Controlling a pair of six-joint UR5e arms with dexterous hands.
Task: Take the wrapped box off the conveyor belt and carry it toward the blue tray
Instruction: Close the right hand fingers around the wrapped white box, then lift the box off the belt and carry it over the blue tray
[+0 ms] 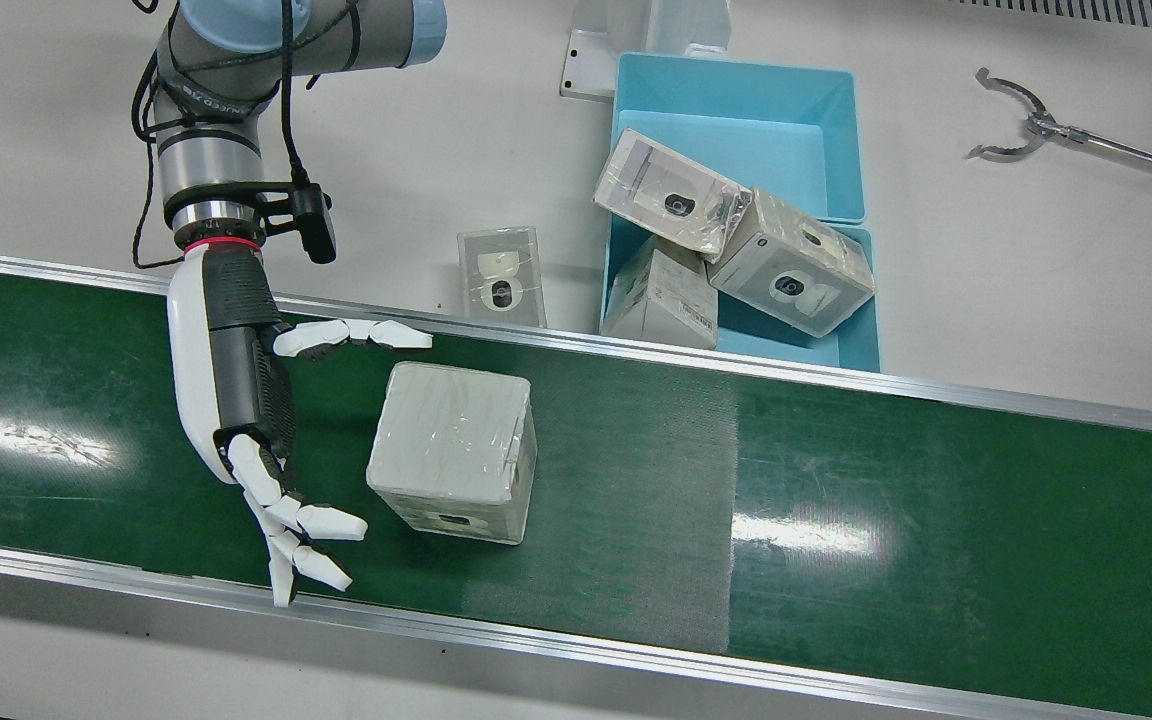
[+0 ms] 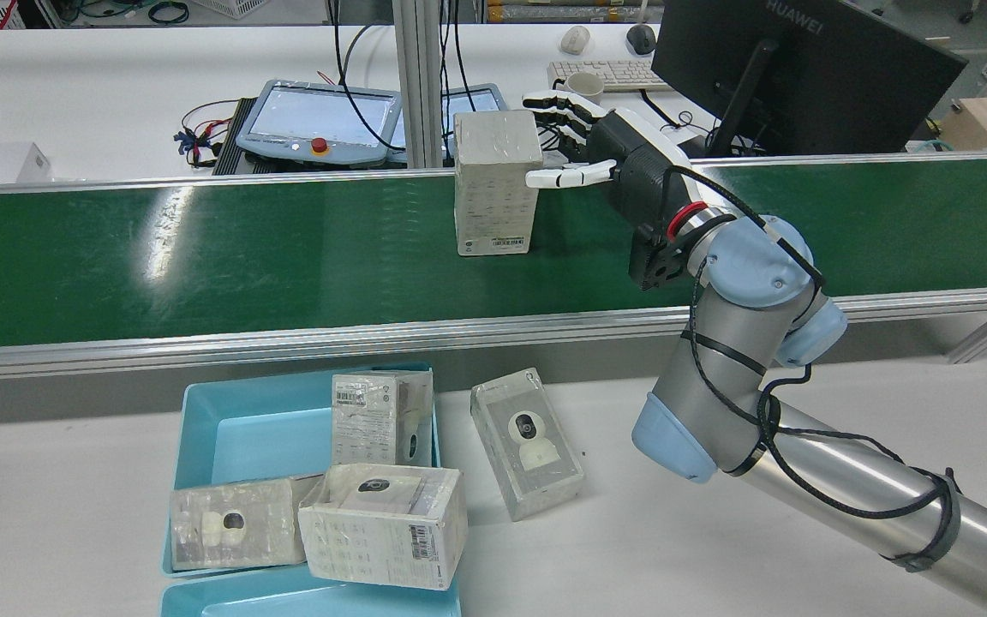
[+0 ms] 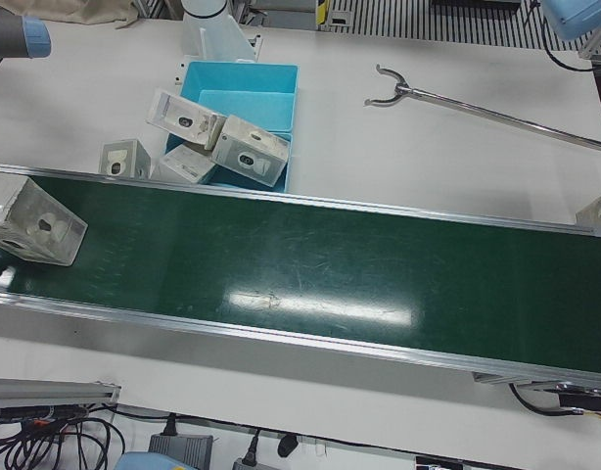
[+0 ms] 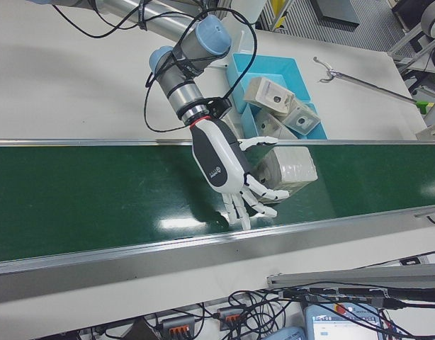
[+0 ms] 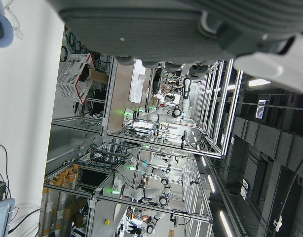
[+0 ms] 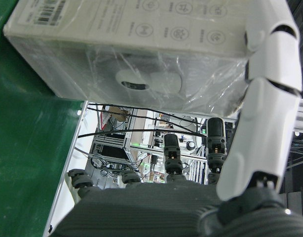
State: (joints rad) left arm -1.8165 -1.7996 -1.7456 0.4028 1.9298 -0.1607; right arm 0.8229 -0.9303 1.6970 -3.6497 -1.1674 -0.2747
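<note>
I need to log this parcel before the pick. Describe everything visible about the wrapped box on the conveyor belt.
The wrapped box is a pale grey carton sealed in wrinkled clear film. It stands upright on the green conveyor belt. A barcode label sits low on the side facing the rear view, and a camera picture shows on the opposite face. The right hand is open beside it, fingers spread, not yet closed on it.

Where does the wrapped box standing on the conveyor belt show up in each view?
Front view: wrapped box centre-left on the belt.
Rear view: upper centre, beside the right hand.
Left-front view: far left edge.
Right-front view: right of centre.
Right hand view: across the top.
Left hand view: not in it.
Shared landmark: green conveyor belt.
</note>
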